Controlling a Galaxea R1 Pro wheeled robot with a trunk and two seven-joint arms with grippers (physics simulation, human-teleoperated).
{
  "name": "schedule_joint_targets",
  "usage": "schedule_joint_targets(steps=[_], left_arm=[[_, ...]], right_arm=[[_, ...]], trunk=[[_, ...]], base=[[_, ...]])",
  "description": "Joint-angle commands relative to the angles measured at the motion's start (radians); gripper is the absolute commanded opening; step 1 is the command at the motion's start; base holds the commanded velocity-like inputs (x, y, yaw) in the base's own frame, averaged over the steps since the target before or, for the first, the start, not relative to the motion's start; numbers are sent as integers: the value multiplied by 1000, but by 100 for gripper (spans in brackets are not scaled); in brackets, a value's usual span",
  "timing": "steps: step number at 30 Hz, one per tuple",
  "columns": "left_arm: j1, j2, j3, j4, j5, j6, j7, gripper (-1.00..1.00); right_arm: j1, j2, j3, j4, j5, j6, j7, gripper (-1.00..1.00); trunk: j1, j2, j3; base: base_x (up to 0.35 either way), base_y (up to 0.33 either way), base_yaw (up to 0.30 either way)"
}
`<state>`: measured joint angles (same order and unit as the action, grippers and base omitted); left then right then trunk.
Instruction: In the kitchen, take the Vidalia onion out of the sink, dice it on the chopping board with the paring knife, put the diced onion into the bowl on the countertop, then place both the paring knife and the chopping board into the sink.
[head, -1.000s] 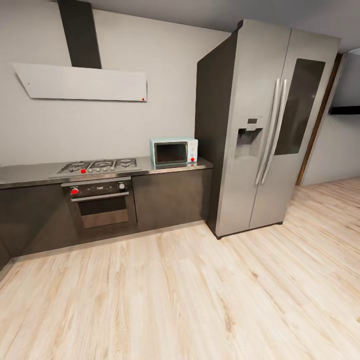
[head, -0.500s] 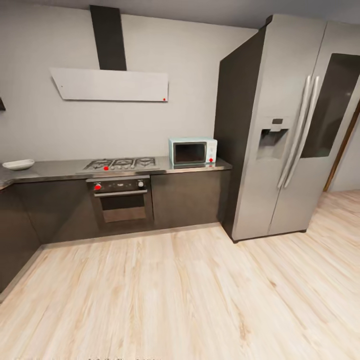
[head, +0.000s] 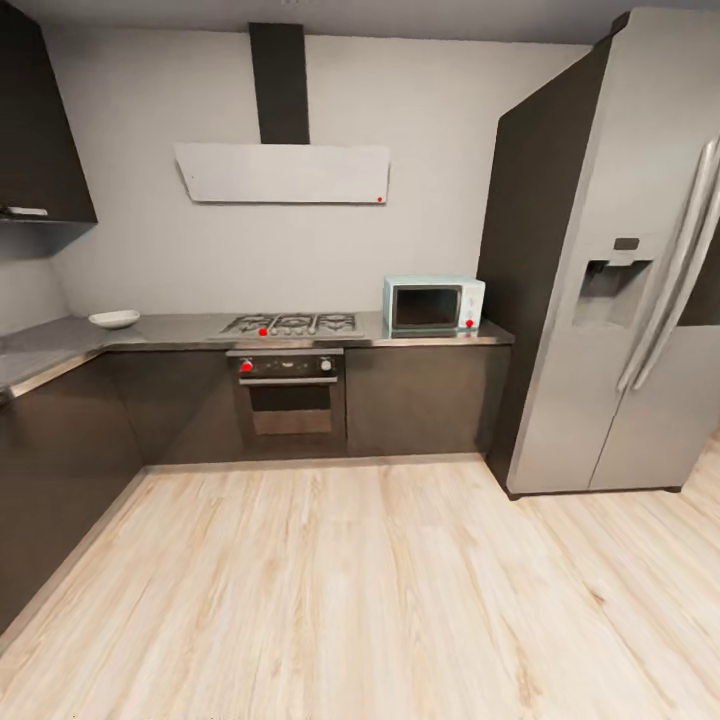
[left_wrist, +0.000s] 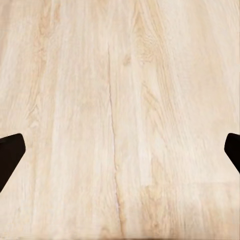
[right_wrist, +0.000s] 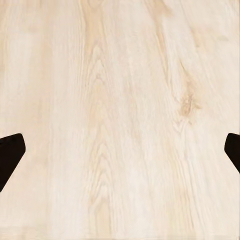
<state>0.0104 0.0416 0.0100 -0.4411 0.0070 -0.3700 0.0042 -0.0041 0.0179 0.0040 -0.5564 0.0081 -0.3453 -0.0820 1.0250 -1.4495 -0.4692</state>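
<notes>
Pale wood-plank floor (head: 360, 600) runs up to one L-shaped run of dark cabinets. From the left: one dark wall cupboard (head: 40, 120); one shallow white bowl (head: 114, 319) on the steel-grey worktop (head: 180, 328), too far off to see inside; one gas hob (head: 291, 324) above one oven (head: 290, 392), under one white extractor hood (head: 283, 172); one pale-blue microwave (head: 433, 304); one steel fridge-freezer (head: 610, 270). Left gripper (left_wrist: 120, 155) and right gripper (right_wrist: 120, 155) each hang spread wide over bare floor, holding nothing
</notes>
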Motion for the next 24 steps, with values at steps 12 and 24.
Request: schedule_joint_targets(steps=[12, 24], left_arm=[[0, -2, 1, 1, 1, -1, 0, 100], [0, -2, -2, 1, 1, -1, -1, 100]], right_arm=[[0, 0, 1, 30, 1, -47, -4, 100], [-1, 0, 1, 30, 1, -48, -4, 100]], trunk=[[0, 0, -1], [0, 0, -1]], base=[[0, 0, 291], [0, 0, 291]])
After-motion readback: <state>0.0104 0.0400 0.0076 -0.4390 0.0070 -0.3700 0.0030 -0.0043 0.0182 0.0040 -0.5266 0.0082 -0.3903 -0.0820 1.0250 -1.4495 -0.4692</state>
